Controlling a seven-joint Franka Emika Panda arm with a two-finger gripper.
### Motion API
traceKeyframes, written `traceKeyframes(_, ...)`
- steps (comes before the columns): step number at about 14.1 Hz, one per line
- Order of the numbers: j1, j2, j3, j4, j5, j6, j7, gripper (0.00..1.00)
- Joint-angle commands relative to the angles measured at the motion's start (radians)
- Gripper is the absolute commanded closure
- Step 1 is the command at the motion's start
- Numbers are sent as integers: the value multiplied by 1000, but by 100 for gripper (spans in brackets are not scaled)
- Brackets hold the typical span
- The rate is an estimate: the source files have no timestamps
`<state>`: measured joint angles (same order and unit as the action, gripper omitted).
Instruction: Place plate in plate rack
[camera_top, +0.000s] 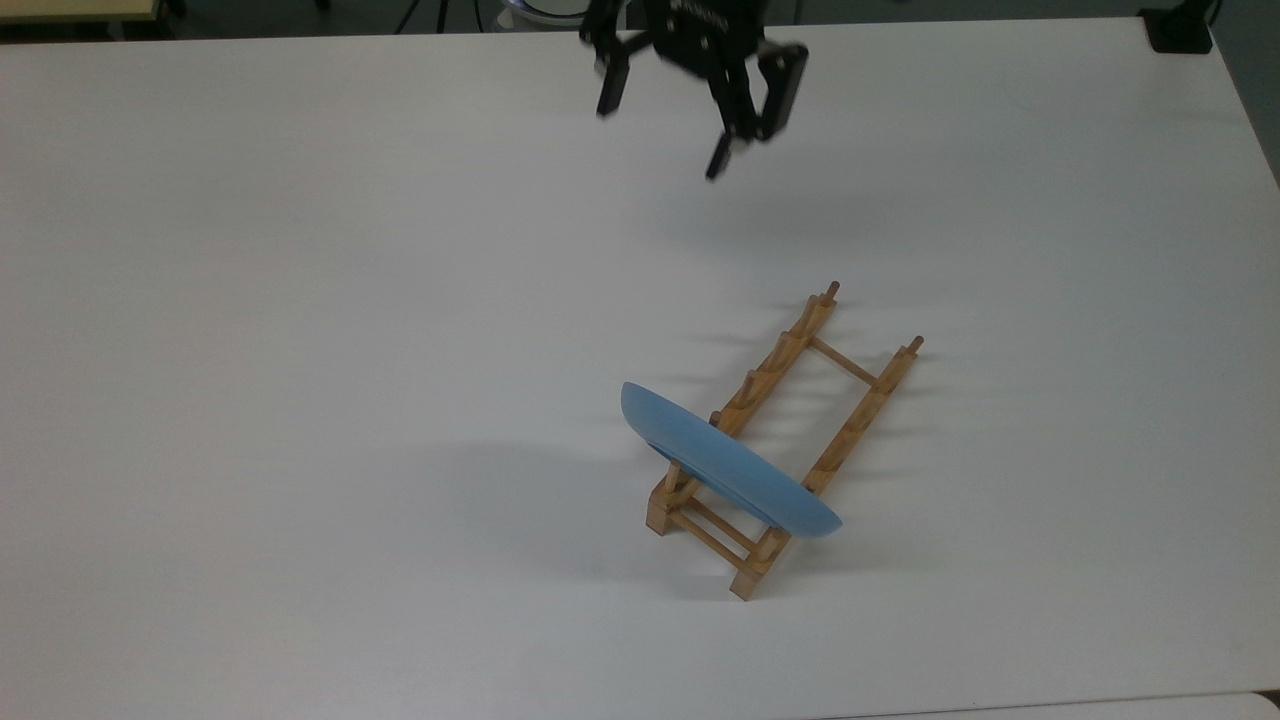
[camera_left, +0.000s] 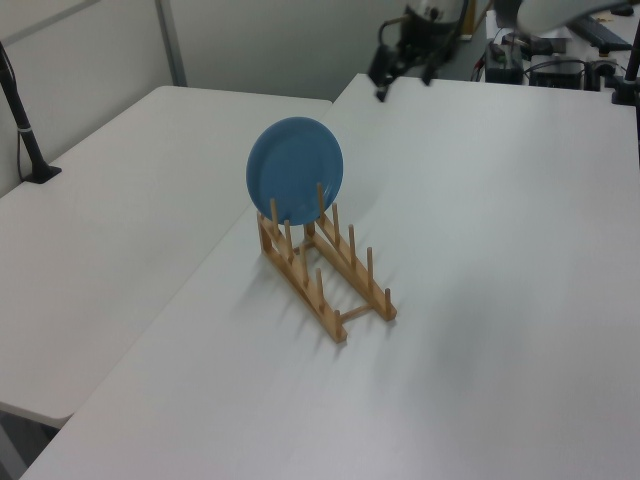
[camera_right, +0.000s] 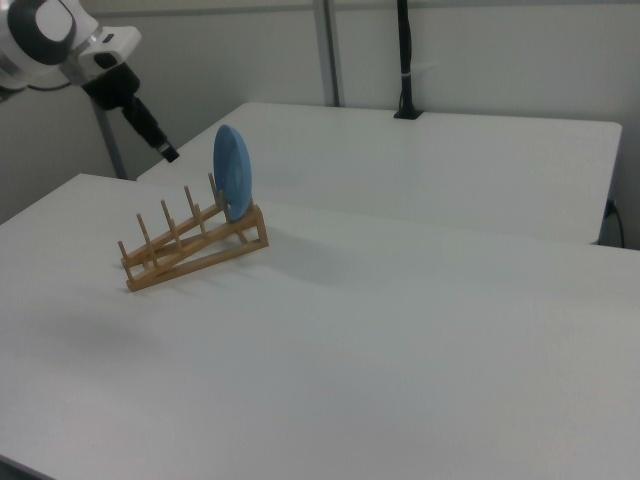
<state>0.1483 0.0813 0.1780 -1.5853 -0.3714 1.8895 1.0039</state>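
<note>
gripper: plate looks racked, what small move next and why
Probably just lift the open black gripper clear a little further. The round light-blue plate stands upright between pegs at one end of the light-brown wooden rack, untouched, so nothing seems left to adjust.

The plate (camera_top: 728, 467), round, shallow and glossy light blue, stands on edge in the end slot of the plate rack (camera_top: 790, 440), leaning slightly against the pegs. The rack is light-brown wood: two parallel pegged rails joined by thin cross dowels. It rests flat on the white table (camera_top: 300, 350).
</note>
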Motion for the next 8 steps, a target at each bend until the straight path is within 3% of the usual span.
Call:
traceKeyframes(1, -27, -81, -52, 5, 253, -197, -24, 0)
traceKeyframes(3, -23, -107, -136, 4, 365, -269, -28, 0)
traceKeyframes(5, -16, -135, -214, -10, 431, -317, -82, 0)
traceKeyframes(8, -21, -164, -270, -27, 465, -325, -352, 0)
